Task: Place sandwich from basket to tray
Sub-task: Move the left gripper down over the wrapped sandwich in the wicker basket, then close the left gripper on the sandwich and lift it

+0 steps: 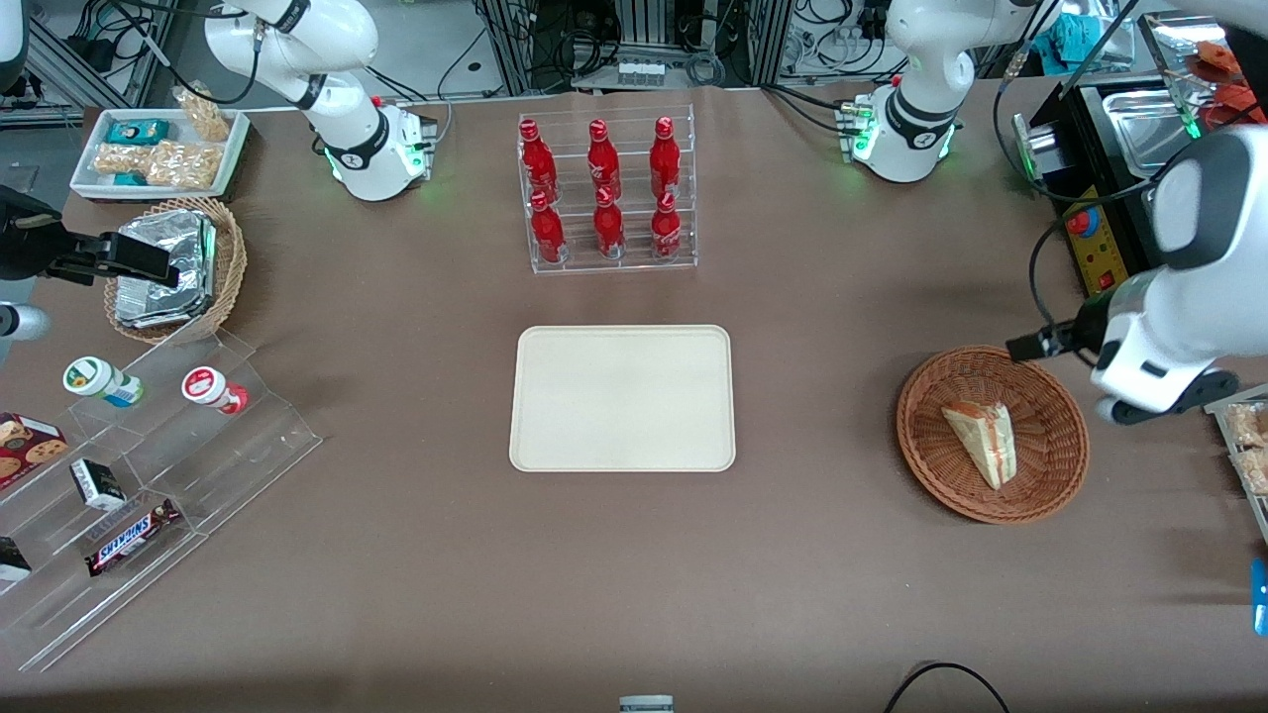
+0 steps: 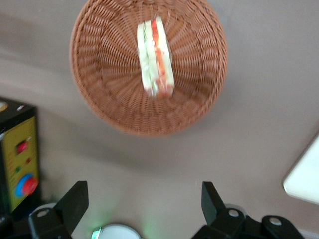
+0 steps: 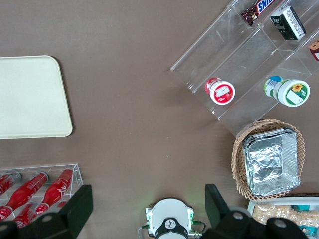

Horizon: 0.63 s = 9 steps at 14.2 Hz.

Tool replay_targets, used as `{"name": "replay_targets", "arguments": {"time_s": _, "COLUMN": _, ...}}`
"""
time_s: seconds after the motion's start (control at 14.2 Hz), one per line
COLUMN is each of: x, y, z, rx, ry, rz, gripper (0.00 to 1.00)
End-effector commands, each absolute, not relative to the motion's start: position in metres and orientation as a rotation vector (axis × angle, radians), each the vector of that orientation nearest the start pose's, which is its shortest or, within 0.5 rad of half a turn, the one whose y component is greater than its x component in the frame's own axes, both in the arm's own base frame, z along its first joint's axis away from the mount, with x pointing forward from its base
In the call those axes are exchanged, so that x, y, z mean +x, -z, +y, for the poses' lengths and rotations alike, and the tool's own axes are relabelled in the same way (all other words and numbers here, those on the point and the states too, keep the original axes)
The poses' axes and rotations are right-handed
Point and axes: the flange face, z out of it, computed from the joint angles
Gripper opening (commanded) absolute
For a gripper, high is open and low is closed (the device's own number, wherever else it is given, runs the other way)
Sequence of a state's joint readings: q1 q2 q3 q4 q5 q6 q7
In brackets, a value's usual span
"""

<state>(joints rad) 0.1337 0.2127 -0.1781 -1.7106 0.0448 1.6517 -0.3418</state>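
Observation:
The sandwich (image 1: 983,441) is a pale triangular wedge with red and green layers, lying in the reddish-brown wicker basket (image 1: 1050,436) toward the working arm's end of the table. The cream tray (image 1: 622,398) lies flat at the table's middle with nothing on it. My gripper (image 1: 1035,344) hangs above the basket's rim, on the edge farther from the front camera. In the left wrist view the gripper (image 2: 143,191) is open, its black fingers (image 2: 75,199) wide apart over bare table, short of the basket (image 2: 99,74) and the sandwich (image 2: 155,57). A corner of the tray (image 2: 306,174) shows.
A clear rack of red bottles (image 1: 606,193) stands farther from the front camera than the tray. A yellow control box (image 1: 1095,248) (image 2: 20,159) sits near the gripper. Snack bags (image 1: 1250,446) lie beside the basket. A tan basket of foil packets (image 1: 173,267) and acrylic steps (image 1: 149,465) stand toward the parked arm's end.

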Motion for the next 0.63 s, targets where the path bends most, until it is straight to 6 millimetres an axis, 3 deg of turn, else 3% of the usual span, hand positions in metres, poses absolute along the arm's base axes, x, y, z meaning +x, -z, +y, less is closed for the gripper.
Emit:
{"name": "replay_targets", "arguments": {"time_s": 0.0, "x": 0.571, "y": -0.403, "z": -0.008, "rx": -3.033, "ry": -0.295, "rz": -0.474, "gripper": 1.0}}
{"name": "replay_targets", "arguments": {"time_s": 0.28, "x": 0.563, "y": -0.341, "z": 0.003, "rx": -3.066, "ry": -0.129, "rz": -0.505, "gripper": 1.0}}
{"name": "replay_targets", "arguments": {"time_s": 0.56, "x": 0.57, "y": -0.306, "z": 0.012, "rx": -3.08, "ry": -0.084, "rz": -0.561, "gripper": 1.0}}
